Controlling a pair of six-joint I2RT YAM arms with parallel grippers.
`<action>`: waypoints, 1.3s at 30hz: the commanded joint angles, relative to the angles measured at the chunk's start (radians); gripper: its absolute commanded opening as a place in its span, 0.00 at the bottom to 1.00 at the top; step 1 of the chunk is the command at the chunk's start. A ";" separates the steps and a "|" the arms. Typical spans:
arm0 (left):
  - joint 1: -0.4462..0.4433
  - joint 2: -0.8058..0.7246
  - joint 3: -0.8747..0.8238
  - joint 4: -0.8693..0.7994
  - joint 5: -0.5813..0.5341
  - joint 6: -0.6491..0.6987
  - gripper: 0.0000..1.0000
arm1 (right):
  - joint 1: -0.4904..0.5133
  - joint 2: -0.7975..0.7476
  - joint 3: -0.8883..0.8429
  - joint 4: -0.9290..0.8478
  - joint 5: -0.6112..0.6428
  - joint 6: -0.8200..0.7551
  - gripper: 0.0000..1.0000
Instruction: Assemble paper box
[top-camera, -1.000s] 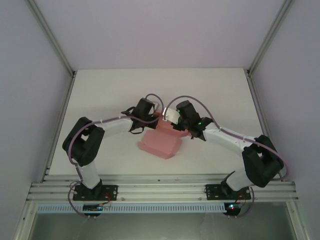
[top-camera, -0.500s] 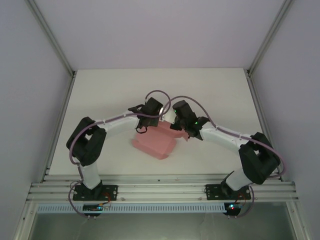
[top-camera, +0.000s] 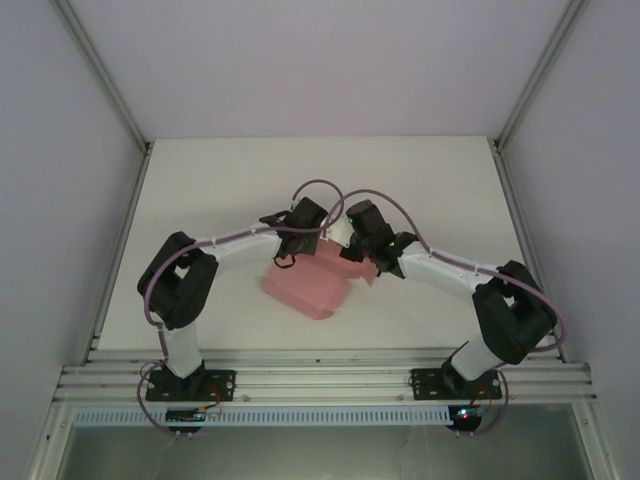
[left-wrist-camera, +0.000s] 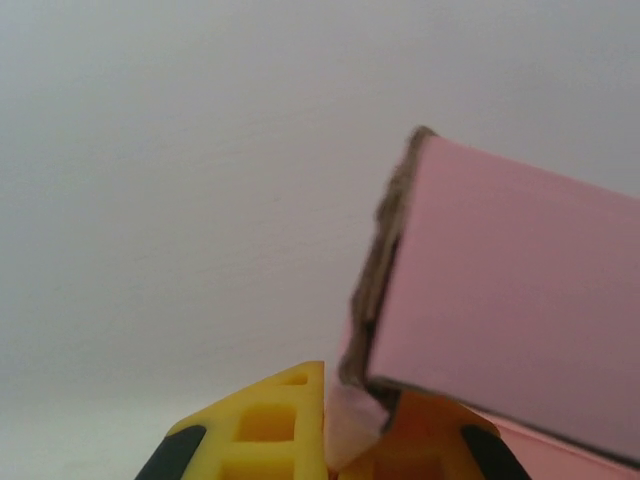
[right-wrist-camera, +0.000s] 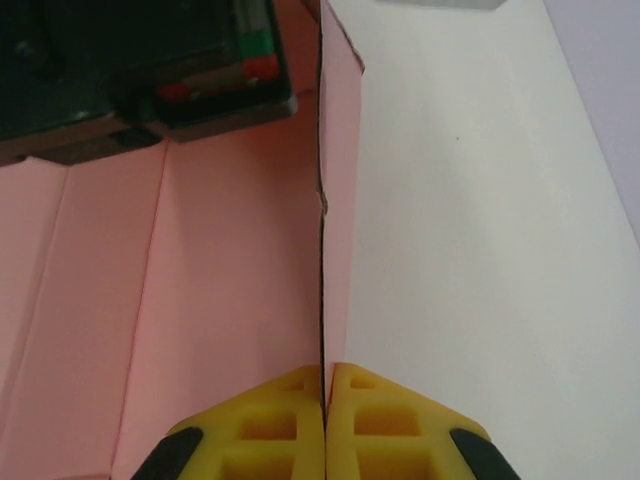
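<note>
Top external view: my left gripper (top-camera: 320, 236) and my right gripper (top-camera: 345, 243) meet almost nose to nose over the far side of the paper box (top-camera: 305, 290). The box lies half-folded on the table (top-camera: 200, 180), just behind both sets of fingertips, toward my bases. I judge that I hold it from two sides so one hand can anchor the card while the other bends a panel against it.

Left wrist view: my yellow fingers (left-wrist-camera: 270, 435) are clamped on a small tab of pink card between their tips. A broad pink panel rises ahead and to the right of them, tilted, with its raw edge turned toward me. Pinching low on the tab seems meant to leave that panel free to swing.

Right wrist view: my fingers (right-wrist-camera: 270, 435) are pressed together on a thin wall of card seen edge-on, running straight ahead from the tips. Creased pink panels lie to the left of it and bare table to the right. The black body of my left gripper sits ahead and to the left, over the card. Gripping the wall by its edge probably holds it upright along its crease.
</note>
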 joint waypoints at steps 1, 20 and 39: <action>0.040 -0.028 -0.103 0.085 -0.022 0.045 0.00 | 0.003 -0.018 0.045 -0.009 0.000 0.064 0.40; 0.041 -0.339 -0.291 0.281 0.011 0.029 0.00 | -0.174 -0.254 -0.030 0.007 0.004 0.501 0.99; 0.043 -0.364 -0.324 0.358 0.146 -0.074 0.00 | -0.125 -0.143 -0.143 0.386 -0.074 0.903 0.99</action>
